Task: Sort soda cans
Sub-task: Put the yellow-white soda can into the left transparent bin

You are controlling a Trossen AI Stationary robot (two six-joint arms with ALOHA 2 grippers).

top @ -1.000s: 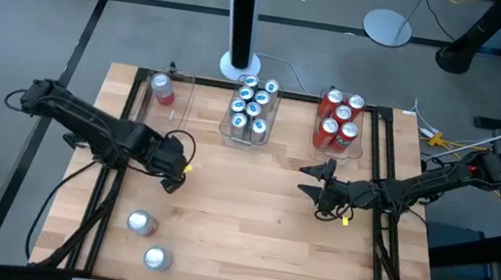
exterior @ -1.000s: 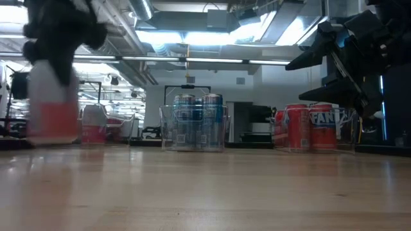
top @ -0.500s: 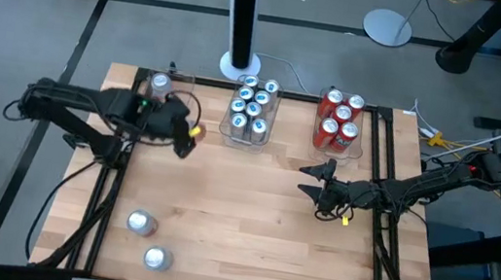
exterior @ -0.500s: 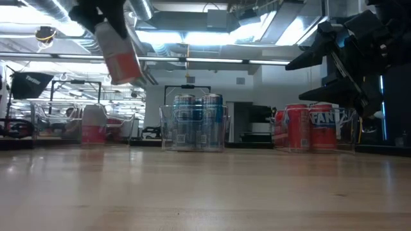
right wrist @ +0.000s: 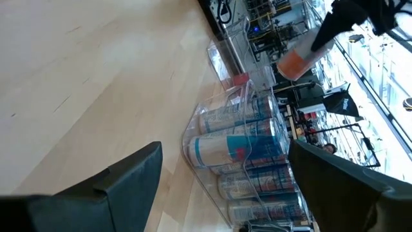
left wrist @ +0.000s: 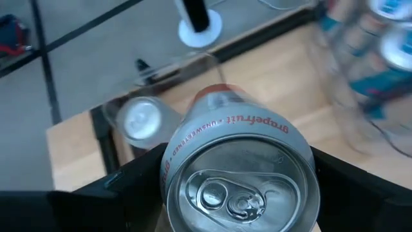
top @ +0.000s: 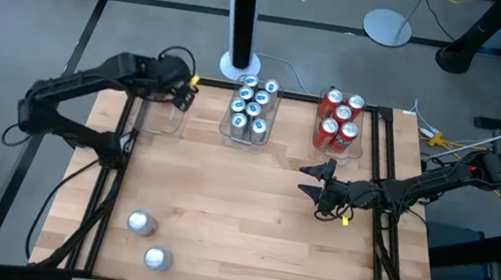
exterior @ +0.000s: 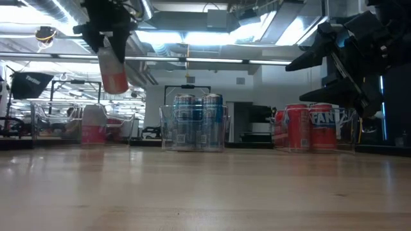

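Note:
My left gripper is shut on a silver-and-red soda can, held in the air over the clear left bin at the table's far left. The left wrist view looks down on this can's silver top. Another such can stands in that bin on its base. Two silver cans stand on the table near its front left. My right gripper waits open over the table's right middle, nothing between its fingers. My left gripper pinches the can's side wall between its two fingers, one on each side, up near the can's top. The fingers slant down from above. The can hangs below them tilted, top up, clear of the bin and the table.
A clear middle bin holds several blue-and-white cans; a clear right bin holds several red cans. Both stand at the far edge. A black post on a white foot rises behind the table. The wooden middle is bare.
My left gripper has carried the can up from the table's left middle toward the far edge, to above the left bin. The can was tipped on the way and now hangs tilted. My right arm has kept still.

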